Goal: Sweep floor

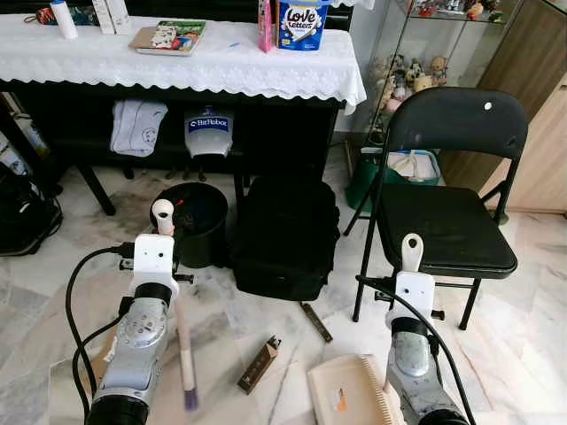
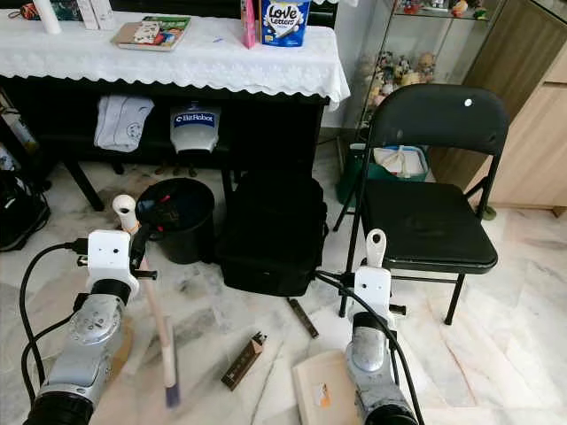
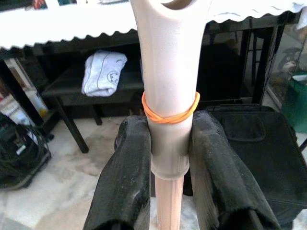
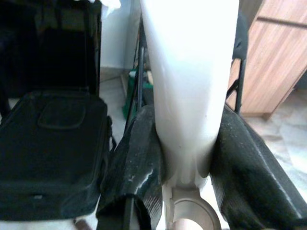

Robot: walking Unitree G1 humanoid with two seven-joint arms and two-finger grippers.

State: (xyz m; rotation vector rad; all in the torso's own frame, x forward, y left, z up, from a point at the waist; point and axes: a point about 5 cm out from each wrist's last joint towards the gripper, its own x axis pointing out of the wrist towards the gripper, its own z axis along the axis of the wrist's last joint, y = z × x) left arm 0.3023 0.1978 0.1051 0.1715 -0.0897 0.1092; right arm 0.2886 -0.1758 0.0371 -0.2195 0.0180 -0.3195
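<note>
My left gripper (image 3: pixel 168 125) is shut on the pale pink broom handle (image 3: pixel 168 72), just below an orange rubber band (image 3: pixel 170 114). The broom (image 1: pixel 183 345) slants down to the floor in front of my left arm, its brush end blurred. My right gripper (image 4: pixel 188 115) is shut on the white handle (image 4: pixel 189 62) of a beige dustpan (image 1: pixel 347 390), which lies on the marble floor at the lower right. A small brown wooden block (image 1: pixel 259 364) and a dark flat strip (image 1: pixel 315 321) lie on the floor between the broom and the dustpan.
A black bag (image 1: pixel 283 235) and a black bin (image 1: pixel 193 221) stand ahead under a table with a white lace cloth (image 1: pixel 177 57). A black folding chair (image 1: pixel 447 226) stands at the right, a dark backpack (image 1: pixel 22 217) at the left. A green bucket (image 1: pixel 368 181) sits behind the chair.
</note>
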